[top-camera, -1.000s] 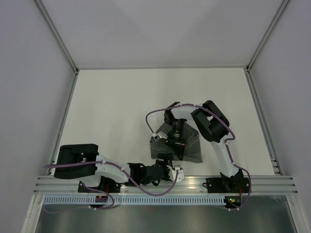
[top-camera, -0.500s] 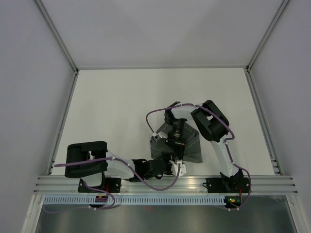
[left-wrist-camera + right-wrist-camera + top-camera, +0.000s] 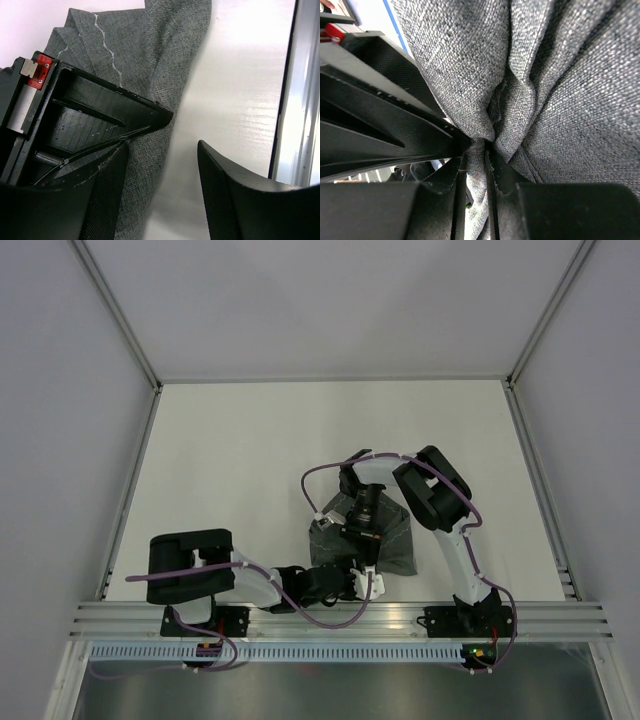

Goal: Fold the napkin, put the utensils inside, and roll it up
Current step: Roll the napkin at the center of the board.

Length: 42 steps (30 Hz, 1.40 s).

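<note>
Napkin (image 3: pixel 392 548) lies bunched at near edge of table (image 3: pixel 250 460), centre-right. R gripper (image 3: pixel 476 156) is pinching a ridge of the cloth. L gripper (image 3: pixel 161 150) sits low at napkin's near hem, fingers spread, one over cloth, one over bare table (nothing gripped). Fork not seen in any view. Judged: fold step, incomplete. Next req: L to close on hem, then both draw cloth flat.
</note>
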Tool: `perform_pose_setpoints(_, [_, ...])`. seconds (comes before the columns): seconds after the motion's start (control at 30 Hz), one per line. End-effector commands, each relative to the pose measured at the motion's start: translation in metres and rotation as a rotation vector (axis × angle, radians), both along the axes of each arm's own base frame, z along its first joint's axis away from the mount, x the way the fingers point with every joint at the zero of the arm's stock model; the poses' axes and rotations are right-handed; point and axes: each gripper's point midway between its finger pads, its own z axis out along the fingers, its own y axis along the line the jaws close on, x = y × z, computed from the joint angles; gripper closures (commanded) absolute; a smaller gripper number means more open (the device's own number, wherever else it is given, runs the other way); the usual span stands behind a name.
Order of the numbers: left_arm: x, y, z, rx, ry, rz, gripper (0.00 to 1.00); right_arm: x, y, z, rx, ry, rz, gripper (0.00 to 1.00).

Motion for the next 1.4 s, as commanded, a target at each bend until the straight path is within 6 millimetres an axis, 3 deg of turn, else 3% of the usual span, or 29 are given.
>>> perform_pose_setpoints(0.0, [0.007,-0.017,0.016,-0.121,0.041,0.048,0.36,0.041,-0.007,-0.076,0.018,-0.248,0.128,0.99])
perform_pose_setpoints(0.23, [0.018,-0.010,0.004,-0.125,0.056,0.114,0.36,0.040,-0.007,-0.077,0.015,-0.246,0.120,1.00])
perform_pose_setpoints(0.67, [0.016,-0.004,-0.020,-0.047,0.155,0.128,0.52,0.039,-0.005,-0.076,0.019,-0.240,0.114,1.00])
perform_pose_setpoints(0.87, [0.008,-0.010,-0.030,-0.012,0.221,0.105,0.72,0.041,-0.001,-0.069,0.039,-0.248,0.102,0.99])
perform_pose_setpoints(1.03, [0.006,-0.006,-0.033,-0.005,0.306,0.095,0.95,0.043,0.004,-0.059,0.068,-0.259,0.081,0.99])
perform_pose_setpoints(1.2, [0.002,0.001,-0.034,-0.048,0.345,0.094,0.98,0.047,0.014,-0.047,0.119,-0.255,0.035,0.87])
perform_pose_setpoints(1.37, [0.002,0.004,-0.033,-0.119,0.367,0.115,0.98,0.061,0.021,-0.020,0.196,-0.244,-0.045,0.74])
